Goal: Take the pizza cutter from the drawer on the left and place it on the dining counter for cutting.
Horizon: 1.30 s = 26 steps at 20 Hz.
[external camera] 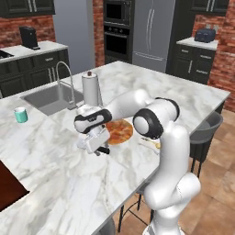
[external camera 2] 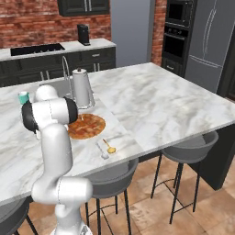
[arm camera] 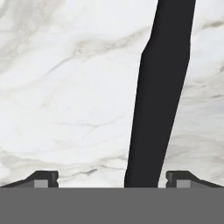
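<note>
- Left base view takes in the dining counter (external camera: 183, 92), white marble, with the sink by its far left edge and a pizza near the middle of the near edge.
- Beside the pizza, the gripper (external camera: 97, 148) hangs low over the marble, fingers spread apart and clamping nothing.
- Hand view shows the pizza cutter (arm camera: 159, 92) as a dark handle lying on the marble between the open fingertips, its long axis running away from the hand; the wheel end can't be made out.
- Best finish, I judge: lift straight up, jaws kept wide, so no finger nudges the handle.
</note>
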Tool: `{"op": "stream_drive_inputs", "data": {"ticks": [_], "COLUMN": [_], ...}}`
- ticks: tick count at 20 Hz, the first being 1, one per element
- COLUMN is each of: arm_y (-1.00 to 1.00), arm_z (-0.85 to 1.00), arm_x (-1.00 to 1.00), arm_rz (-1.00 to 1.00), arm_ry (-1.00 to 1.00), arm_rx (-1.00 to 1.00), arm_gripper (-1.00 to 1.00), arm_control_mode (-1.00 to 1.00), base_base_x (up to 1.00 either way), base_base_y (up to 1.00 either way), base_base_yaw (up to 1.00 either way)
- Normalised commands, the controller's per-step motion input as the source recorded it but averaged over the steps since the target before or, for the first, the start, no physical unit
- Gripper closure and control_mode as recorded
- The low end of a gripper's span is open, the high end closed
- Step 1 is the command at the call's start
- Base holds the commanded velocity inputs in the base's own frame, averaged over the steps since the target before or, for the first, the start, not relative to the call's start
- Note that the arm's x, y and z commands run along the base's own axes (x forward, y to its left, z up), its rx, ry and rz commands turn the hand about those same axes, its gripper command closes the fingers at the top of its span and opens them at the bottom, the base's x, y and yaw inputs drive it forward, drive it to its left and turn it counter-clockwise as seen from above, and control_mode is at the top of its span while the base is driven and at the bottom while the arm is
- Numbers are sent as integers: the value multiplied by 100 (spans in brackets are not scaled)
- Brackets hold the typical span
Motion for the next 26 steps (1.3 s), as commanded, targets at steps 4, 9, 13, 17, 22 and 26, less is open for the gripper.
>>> {"op": "stream_drive_inputs", "data": {"ticks": [4, 9, 13, 17, 22, 26], "arm_y": [2, 0, 0, 0, -3, -11], "arm_z": [20, 17, 24, 25, 27, 24], "arm_x": [-32, -37, -39, -43, -49, -54], "arm_rz": [0, 0, -1, -2, -3, -3], "arm_ry": [-17, -28, -17, -20, -13, -8], "arm_rx": [1, 2, 12, 16, 18, 20], "arm_gripper": [-100, -100, -100, -100, -100, -100], "arm_control_mode": [-100, -100, -100, -100, -100, -100], "base_base_x": [0, 0, 0, 0, 0, 0], "base_base_y": [0, 0, 0, 0, 0, 0], "base_base_yaw": [0, 0, 0, 0, 0, 0]}}
